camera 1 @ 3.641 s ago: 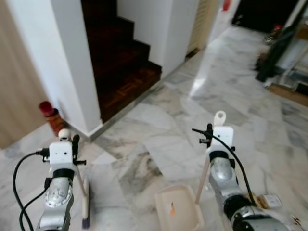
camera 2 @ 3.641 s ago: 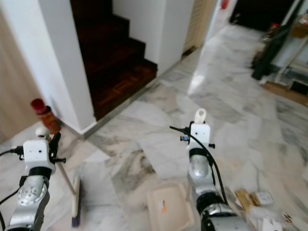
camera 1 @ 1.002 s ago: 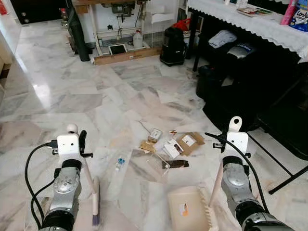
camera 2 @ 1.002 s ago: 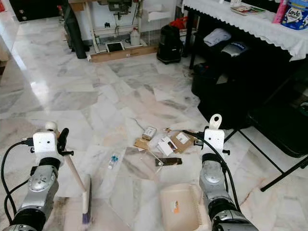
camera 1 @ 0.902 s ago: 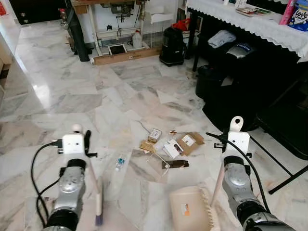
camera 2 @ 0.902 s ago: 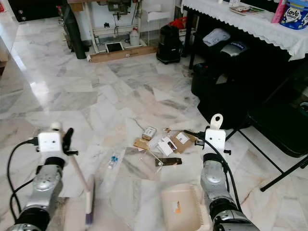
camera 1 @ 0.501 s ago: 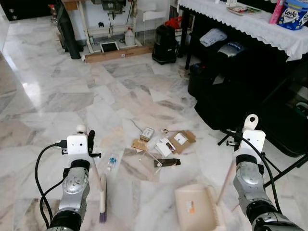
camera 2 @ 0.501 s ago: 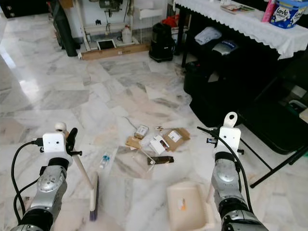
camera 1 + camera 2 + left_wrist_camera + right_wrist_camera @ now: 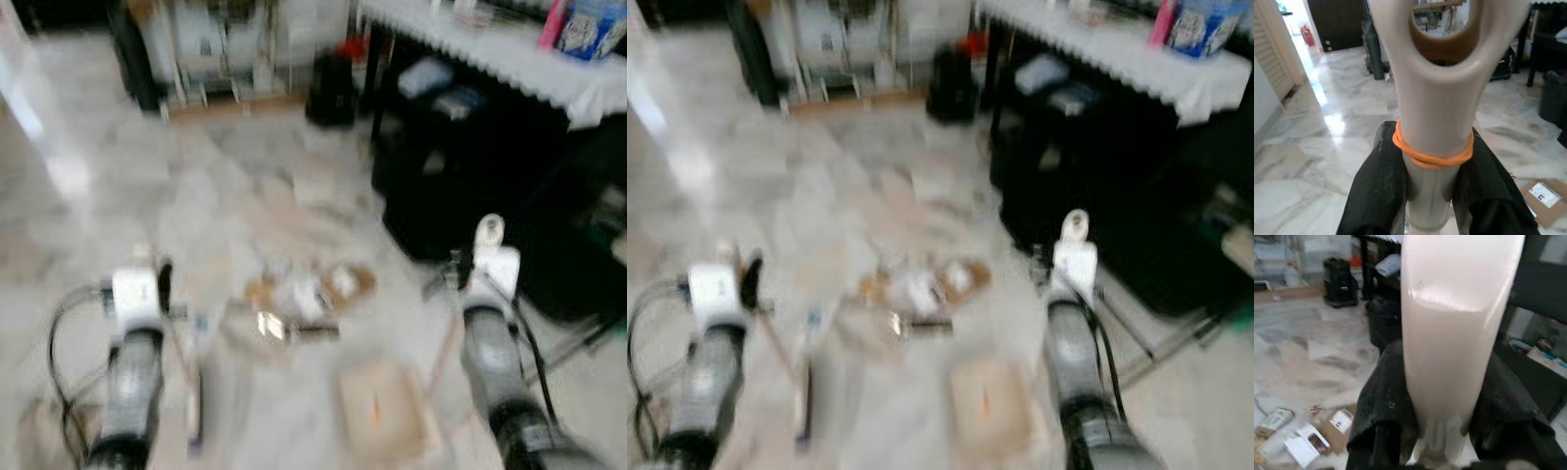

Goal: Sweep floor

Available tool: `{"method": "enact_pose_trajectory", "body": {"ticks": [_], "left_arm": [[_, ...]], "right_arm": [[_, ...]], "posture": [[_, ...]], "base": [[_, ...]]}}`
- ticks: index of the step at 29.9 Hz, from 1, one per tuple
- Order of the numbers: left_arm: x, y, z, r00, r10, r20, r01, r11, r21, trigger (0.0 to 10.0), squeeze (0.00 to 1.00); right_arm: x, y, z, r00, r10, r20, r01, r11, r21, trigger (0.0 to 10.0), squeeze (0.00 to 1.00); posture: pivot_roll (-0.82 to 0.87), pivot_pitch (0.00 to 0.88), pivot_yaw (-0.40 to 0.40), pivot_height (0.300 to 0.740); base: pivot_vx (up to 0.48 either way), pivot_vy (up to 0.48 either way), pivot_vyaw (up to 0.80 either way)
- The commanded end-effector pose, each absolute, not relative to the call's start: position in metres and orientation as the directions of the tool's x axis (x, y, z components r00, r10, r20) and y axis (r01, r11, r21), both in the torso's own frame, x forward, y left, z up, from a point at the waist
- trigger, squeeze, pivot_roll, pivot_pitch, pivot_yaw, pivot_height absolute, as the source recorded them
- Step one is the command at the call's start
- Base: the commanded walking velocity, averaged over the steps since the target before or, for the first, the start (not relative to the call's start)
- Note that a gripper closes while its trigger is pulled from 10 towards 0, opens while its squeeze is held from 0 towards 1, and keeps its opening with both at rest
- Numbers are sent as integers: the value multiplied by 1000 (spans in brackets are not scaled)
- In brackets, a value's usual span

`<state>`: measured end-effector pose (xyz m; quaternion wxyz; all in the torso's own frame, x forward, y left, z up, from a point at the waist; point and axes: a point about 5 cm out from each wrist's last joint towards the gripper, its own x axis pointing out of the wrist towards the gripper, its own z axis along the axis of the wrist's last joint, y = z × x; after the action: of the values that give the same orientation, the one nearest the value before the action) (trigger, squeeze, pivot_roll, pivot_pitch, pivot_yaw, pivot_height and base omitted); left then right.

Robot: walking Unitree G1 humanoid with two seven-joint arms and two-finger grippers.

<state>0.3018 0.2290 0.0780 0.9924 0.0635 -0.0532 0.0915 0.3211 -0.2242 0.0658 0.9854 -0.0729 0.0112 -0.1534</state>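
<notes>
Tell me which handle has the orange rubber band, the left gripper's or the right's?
The broom handle in the left gripper: an orange band wraps it just above the fingers. The dustpan handle in the right gripper is plain cream, no band.

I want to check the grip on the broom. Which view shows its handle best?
The left wrist view: the broom handle is sharp and close, with an orange band around it, clamped between the left gripper fingers. The eye views are blurred; there the broom is a faint streak beside the left arm.
</notes>
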Motion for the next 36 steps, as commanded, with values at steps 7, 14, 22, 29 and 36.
{"method": "enact_pose_trajectory", "body": {"ticks": [7,14,22,29,36], "left_arm": [[311,239,93,971,183,153,-204,970,135,10000,0],[311,240,93,969,192,156,-212,969,130,10000,0],[310,239,92,967,200,158,-220,968,122,10000,0],[310,238,92,968,198,156,-217,969,120,10000,0],[311,236,92,968,195,157,-214,970,116,10000,0]], "right_arm": [[324,-222,72,946,-322,35,324,939,-113,10000,0],[325,-218,72,949,-313,32,314,943,-111,10000,0],[328,-215,74,954,-297,36,299,948,-110,10000,0],[326,-216,73,954,-299,32,300,946,-120,10000,0],[326,-214,72,956,-292,29,294,949,-114,10000,0]], "posture": [[39,0,-5,740],[53,0,-16,740],[48,0,-22,740],[47,0,-23,740],[48,0,-22,740]], "base": [[0,0,0],[0,0,0],[232,0,0],[287,0,0],[298,0,0]]}}
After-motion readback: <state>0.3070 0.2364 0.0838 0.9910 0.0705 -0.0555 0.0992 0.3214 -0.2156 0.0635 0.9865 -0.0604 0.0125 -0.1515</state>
